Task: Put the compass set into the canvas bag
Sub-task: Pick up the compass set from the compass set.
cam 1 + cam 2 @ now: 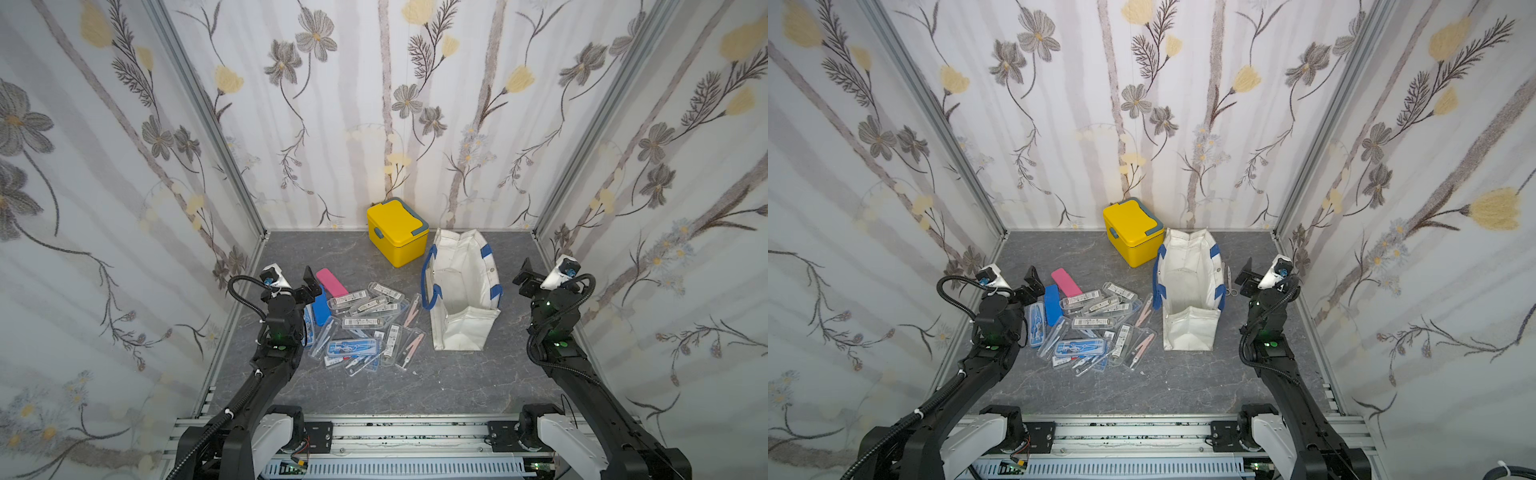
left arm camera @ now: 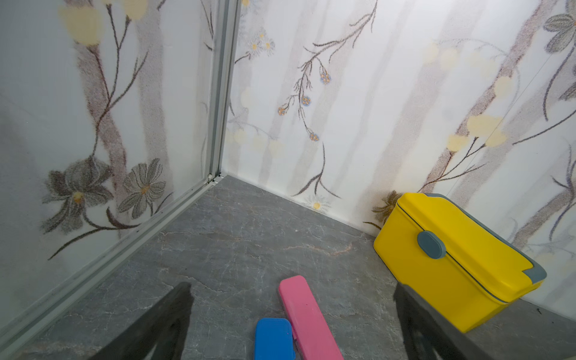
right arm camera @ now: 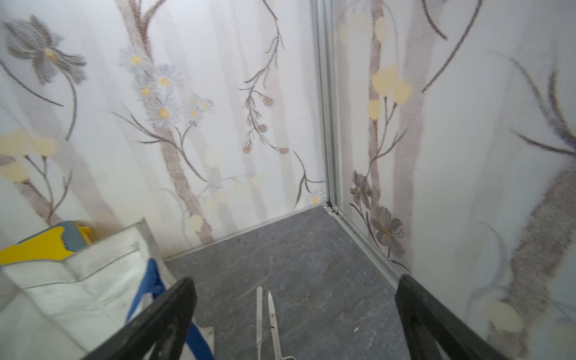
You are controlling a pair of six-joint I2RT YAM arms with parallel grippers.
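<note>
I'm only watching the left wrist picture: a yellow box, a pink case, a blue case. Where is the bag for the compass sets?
Observer: The canvas bag stands right beside the yellow box, on the box's right as the robot faces it, with its mouth open upward.
Operator: And the compass sets?
Observer: A pile of clear cases lies on the floor beside the bag, toward the robot's left. I see none inside the bag.
Operator: Is the other arm carrying anything?
Observer: No. The right tool is open and empty, and small scissors lie on the floor near it, next to the bag.
</note>
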